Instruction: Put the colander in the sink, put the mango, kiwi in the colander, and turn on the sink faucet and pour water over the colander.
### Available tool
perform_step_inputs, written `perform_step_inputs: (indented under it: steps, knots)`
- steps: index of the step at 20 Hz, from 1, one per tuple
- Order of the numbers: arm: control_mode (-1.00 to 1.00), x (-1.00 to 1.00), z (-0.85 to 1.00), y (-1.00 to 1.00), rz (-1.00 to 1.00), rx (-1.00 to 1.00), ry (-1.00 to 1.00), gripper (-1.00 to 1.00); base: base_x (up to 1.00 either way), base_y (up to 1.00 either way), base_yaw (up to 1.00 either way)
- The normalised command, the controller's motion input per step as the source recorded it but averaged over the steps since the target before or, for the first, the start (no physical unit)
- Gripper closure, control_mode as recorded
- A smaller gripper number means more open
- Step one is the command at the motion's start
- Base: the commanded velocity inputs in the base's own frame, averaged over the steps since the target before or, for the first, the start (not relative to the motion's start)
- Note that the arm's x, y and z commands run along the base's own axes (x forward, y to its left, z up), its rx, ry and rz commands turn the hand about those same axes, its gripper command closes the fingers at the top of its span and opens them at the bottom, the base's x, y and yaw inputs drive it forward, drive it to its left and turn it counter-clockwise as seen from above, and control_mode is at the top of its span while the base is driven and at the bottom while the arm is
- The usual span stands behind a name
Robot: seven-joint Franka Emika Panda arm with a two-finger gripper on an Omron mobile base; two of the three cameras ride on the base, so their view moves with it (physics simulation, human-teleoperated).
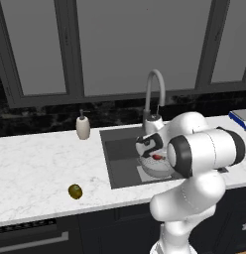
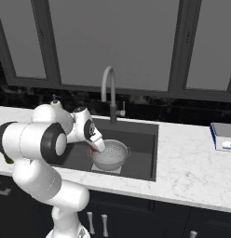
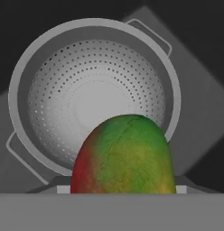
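- Jaws (image 2: 95, 148): closed on the mango (image 3: 123, 155), which sits between them and hides the fingertips in the hand view.
- Mango: red on one flank, green and yellow elsewhere; held above the colander (image 3: 93, 97), over its near rim.
- Colander: upright inside the sink (image 1: 120, 163), resting on the lighter square patch of the floor.
- Sink faucet (image 1: 153, 94): behind the basin, spout arched toward it.
- Kiwi (image 1: 75, 191): on the surface (image 1: 40, 163), well left of the sink.
- Soap dispenser (image 1: 83, 125): at the back of the surface, left of the sink.
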Motion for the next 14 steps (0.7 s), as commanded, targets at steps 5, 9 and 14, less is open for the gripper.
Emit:
perform_step_inputs:
  steps: [5,9,14]
  knots:
    - [-1.00,0.17,-0.22,0.00,0.00,0.00,0.11,1.00,0.00,0.00,0.00]
    - [-1.00,0.17,-0.29,0.00,0.00,0.00,0.04,1.00,0.00,0.00,0.00]
    - [-1.00,0.21,-0.25,-0.01,0.00,0.00,0.01,1.00,0.00,0.00,0.00]
